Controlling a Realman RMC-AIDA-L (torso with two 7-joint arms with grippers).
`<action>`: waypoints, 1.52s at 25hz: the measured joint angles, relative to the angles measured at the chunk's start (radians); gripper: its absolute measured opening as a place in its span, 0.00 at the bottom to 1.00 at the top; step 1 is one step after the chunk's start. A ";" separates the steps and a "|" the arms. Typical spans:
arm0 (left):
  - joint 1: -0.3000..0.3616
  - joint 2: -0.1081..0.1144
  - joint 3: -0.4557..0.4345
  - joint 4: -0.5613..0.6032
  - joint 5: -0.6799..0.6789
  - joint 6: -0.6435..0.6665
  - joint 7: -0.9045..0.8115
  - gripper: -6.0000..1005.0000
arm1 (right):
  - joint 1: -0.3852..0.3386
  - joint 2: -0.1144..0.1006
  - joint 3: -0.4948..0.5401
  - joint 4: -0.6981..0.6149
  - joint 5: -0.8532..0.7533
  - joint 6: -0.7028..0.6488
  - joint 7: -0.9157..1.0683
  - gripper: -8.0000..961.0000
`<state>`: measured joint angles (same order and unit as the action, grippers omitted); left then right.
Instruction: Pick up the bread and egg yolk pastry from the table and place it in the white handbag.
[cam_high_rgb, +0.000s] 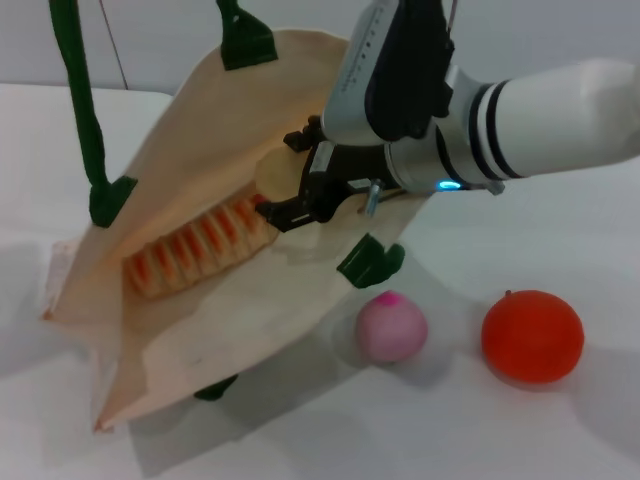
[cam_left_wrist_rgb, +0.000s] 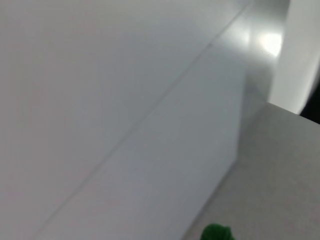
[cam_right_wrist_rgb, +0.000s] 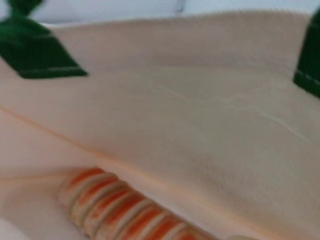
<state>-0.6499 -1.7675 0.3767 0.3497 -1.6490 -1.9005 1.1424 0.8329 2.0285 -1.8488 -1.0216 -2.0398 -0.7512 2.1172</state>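
One white handbag (cam_high_rgb: 200, 330) lies on the worktop (cam_high_rgb: 560, 250) with its mouth held open; one of its dark green strap handles (cam_high_rgb: 85, 110) runs up and out of view at the left. One bread (cam_high_rgb: 200, 245) lies inside the bag, its striped length also visible in the right wrist view (cam_right_wrist_rgb: 125, 210). One egg yolk pastry (cam_high_rgb: 275, 168), a pale ball, sits inside the bag opening just beside the far end of the bread, at the tips of the right gripper (cam_high_rgb: 300, 195). That gripper reaches into the bag mouth with its black fingers spread apart, clamped on nothing. One pink ball (cam_high_rgb: 391, 326) and one orange ball (cam_high_rgb: 532, 335) rest on the worktop outside the bag, near each other. The left gripper is not seen in any view.
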 joint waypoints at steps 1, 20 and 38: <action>0.002 0.000 0.000 -0.001 0.002 0.020 0.002 0.14 | -0.012 -0.001 0.006 -0.020 0.000 -0.016 0.000 0.92; -0.001 -0.037 0.018 -0.016 0.161 0.390 0.137 0.14 | -0.198 -0.001 0.352 -0.167 0.129 -0.293 -0.168 0.94; 0.008 -0.193 -0.001 -0.064 0.025 0.787 0.782 0.64 | -0.202 0.005 0.617 0.333 0.813 -0.199 -0.939 0.93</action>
<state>-0.6419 -1.9609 0.3760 0.2856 -1.6236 -1.1132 1.9244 0.6305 2.0335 -1.2321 -0.6889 -1.2271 -0.9498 1.1784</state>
